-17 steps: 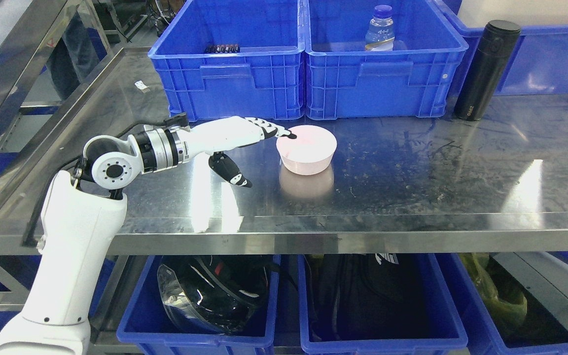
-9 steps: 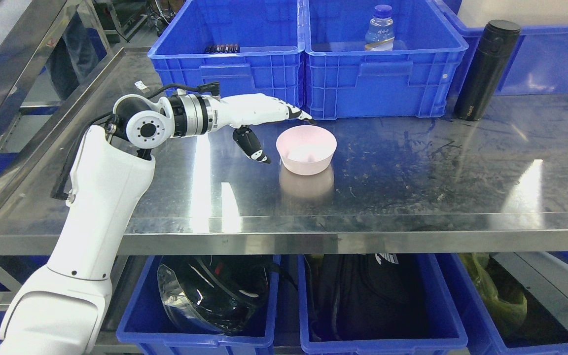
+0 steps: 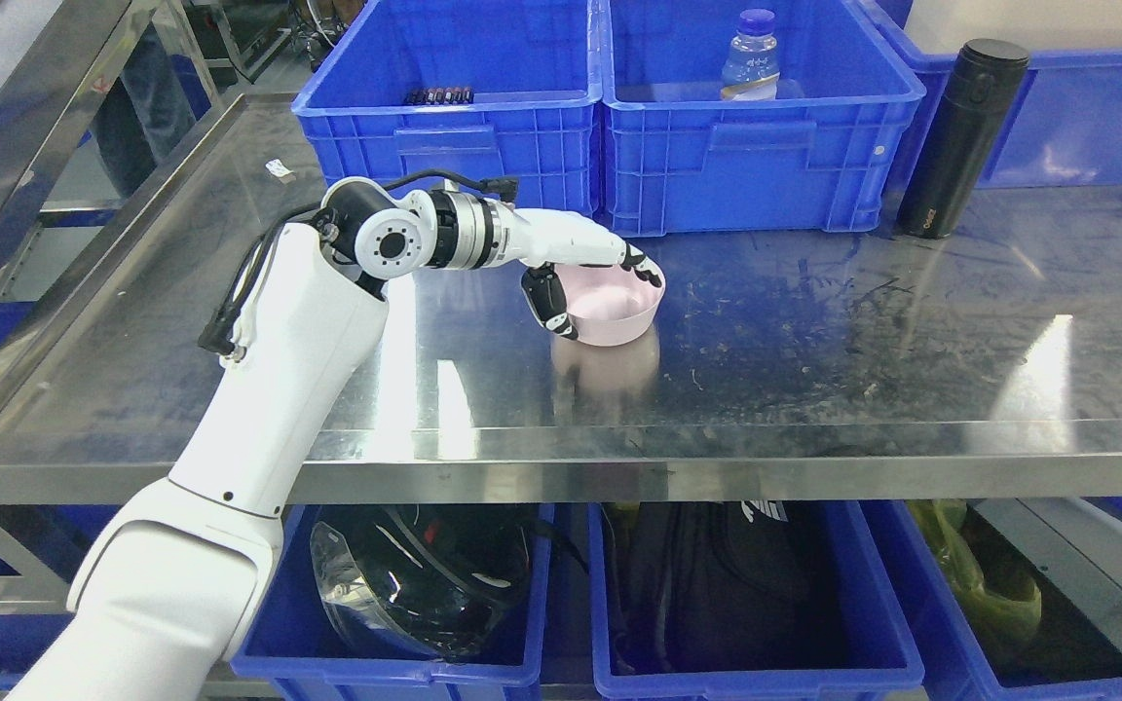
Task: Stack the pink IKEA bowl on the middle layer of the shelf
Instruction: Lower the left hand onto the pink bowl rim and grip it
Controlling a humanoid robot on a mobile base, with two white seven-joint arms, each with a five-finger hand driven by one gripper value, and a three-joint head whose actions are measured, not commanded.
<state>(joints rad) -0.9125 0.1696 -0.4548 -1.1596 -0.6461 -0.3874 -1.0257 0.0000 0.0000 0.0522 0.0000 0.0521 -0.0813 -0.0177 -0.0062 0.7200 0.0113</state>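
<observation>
A single pink bowl [image 3: 619, 313] stands upright on the steel middle shelf [image 3: 814, 331], left of its centre. My left hand [image 3: 610, 304] reaches in from the left and is still mostly open, astride the bowl's rim. Its fingers [image 3: 641, 265] curl over the far rim and the thumb [image 3: 551, 310] is by the near-left outer wall. The bowl rests on the shelf. The hand hides the bowl's left rim. No second pink bowl is in view. The right arm is out of view.
Two blue crates [image 3: 454, 156] [image 3: 756, 146] stand just behind the bowl, one holding a water bottle [image 3: 751, 58]. A black flask [image 3: 960, 136] stands at the back right. Blue bins below hold a black helmet [image 3: 415, 584] and bags. The shelf's front edge [image 3: 619, 477] runs across.
My left arm has swung right and forward. The hand went from hovering at the bowl's left rim, over its back, to straddling its rim. The bowl has stayed in place.
</observation>
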